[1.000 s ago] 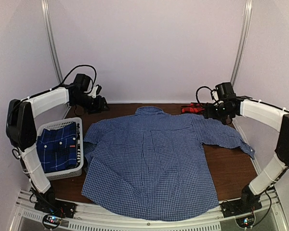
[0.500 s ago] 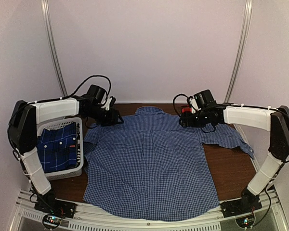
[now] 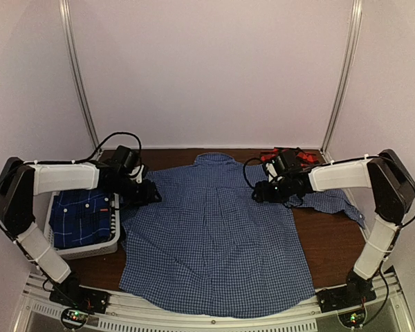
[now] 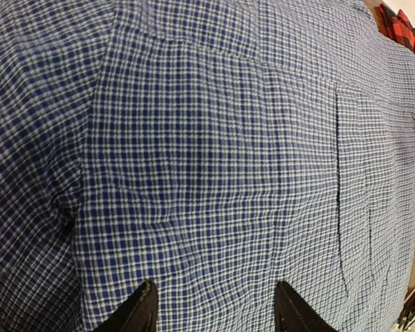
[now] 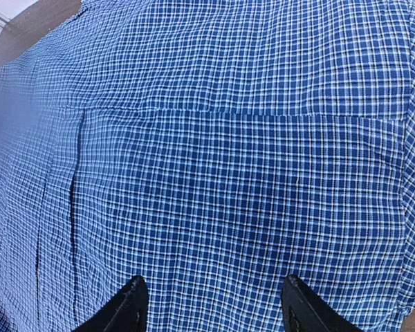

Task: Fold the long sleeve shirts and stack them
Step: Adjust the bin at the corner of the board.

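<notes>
Both arms have come down and toward the near edge since a second ago, when they were raised near the back corners. The blue-and-white gingham shirt (image 3: 214, 235) has stayed where it was. It lies spread flat, back side up, in the middle of the tabletop (image 3: 332, 242), with its collar toward the far edge and its hem at the near edge between the arm bases.

The left tool (image 3: 151, 192) is low over the shirt's left shoulder, by the sleeve seam. The right tool (image 3: 259, 192) is over the right shoulder, where the sleeve runs out to the right. In each wrist view the two fingers are apart with nothing between them and only checked cloth beneath, both for the left tool (image 4: 218, 315) and for the right tool (image 5: 214, 308). I cannot tell whether the fingertips touch the fabric.

A darker blue plaid shirt (image 3: 79, 216) sits folded in a white basket (image 3: 90, 249) at the left edge, just beside the gingham shirt. A red-and-black plaid shirt (image 3: 306, 156) is bunched at the back right, behind the right arm.
</notes>
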`<state>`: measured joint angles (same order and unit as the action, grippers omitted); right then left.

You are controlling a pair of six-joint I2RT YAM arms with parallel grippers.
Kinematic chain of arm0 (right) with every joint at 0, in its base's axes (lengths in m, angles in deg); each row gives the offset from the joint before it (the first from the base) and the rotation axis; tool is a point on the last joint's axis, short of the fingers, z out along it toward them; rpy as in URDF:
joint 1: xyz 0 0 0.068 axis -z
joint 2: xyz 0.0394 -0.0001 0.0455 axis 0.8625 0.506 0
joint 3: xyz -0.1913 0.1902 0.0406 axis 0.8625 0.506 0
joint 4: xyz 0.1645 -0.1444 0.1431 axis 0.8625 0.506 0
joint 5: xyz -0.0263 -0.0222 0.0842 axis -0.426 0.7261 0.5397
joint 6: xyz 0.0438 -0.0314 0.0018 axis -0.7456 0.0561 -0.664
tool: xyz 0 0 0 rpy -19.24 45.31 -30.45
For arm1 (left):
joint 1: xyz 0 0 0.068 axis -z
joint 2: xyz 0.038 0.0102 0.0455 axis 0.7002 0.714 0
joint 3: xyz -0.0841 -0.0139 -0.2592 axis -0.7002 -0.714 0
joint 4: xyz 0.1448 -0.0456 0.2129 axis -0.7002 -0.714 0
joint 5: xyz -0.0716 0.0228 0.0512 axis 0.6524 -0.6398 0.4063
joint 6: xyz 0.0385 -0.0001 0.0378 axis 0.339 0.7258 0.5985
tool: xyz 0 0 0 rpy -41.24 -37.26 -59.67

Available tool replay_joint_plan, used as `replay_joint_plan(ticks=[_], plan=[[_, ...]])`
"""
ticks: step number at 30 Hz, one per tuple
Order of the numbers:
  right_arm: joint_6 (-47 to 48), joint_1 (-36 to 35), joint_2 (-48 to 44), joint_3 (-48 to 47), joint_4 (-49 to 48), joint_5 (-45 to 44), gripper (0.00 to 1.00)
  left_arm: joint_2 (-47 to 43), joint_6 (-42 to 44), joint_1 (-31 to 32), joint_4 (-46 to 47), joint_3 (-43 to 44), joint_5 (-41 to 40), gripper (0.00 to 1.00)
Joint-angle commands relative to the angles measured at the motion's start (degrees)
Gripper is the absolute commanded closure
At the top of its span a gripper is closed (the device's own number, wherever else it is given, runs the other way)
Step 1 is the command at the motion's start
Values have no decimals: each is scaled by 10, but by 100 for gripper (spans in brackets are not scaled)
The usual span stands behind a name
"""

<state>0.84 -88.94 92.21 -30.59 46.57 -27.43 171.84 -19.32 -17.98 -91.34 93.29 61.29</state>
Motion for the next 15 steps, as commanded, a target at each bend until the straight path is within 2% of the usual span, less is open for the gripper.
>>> replay_joint_plan(ticks=[1, 11, 15], plan=[[-6, 1, 11, 11, -25, -16, 33, -42, -22, -2, 3, -46, -50, 42], [-2, 13, 25, 20, -29, -26, 33, -108, -45, -3, -57, -93, -113, 41], [-5, 20, 25, 31, -35, -26, 33, -114, -51, -13, -108, -96, -170, 41]])
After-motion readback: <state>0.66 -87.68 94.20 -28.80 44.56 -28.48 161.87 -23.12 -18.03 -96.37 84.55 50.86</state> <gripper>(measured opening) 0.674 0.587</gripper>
